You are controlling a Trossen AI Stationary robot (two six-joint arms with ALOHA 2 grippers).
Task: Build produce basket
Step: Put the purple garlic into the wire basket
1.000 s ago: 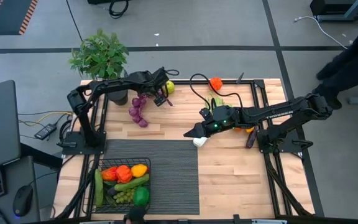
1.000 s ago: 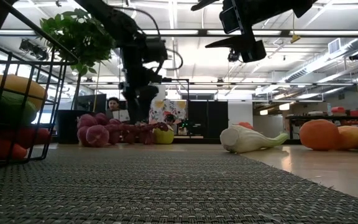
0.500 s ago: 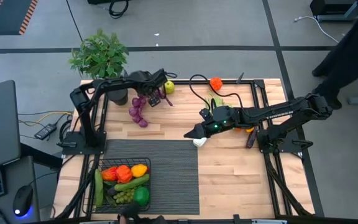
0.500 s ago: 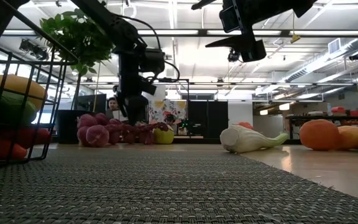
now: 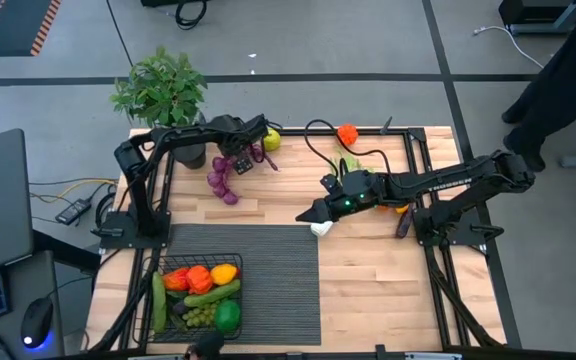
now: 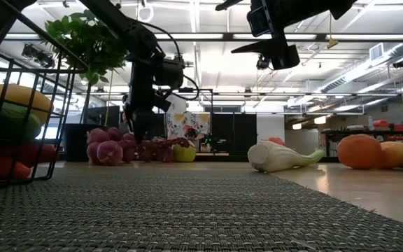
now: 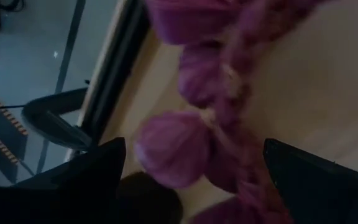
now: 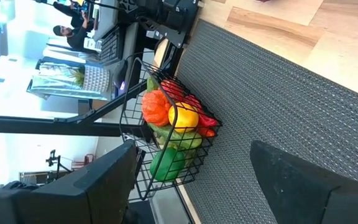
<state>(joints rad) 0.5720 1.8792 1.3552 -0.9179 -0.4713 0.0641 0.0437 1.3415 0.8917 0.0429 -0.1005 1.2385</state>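
A string of red onions (image 5: 222, 178) lies on the wooden table at the far left. My left gripper (image 5: 240, 159) is open and low over the string's far end. In the left wrist view its fingers stand on either side of the onions (image 7: 194, 93); I cannot tell whether they touch. The low view shows its fingertips (image 6: 140, 129) down at the onions (image 6: 110, 150). My right gripper (image 5: 313, 212) is open and empty, held above the white end of a leek (image 5: 321, 228). The black wire basket (image 5: 163, 320) stands on the mat's near left corner and holds peppers, cucumbers, green grapes and a green pepper.
A potted plant (image 5: 162, 88) stands at the far left corner. A yellow-green fruit (image 5: 271, 140), an orange-red pepper (image 5: 347, 133) and an orange fruit (image 5: 400, 208) lie on the far half. The dark ribbed mat (image 5: 268, 280) covers the near middle. A cable (image 5: 318, 140) crosses the far side.
My left gripper has moved toward the table's left edge and down, from beside the yellow-green fruit to the far end of the red onions, and stays open.
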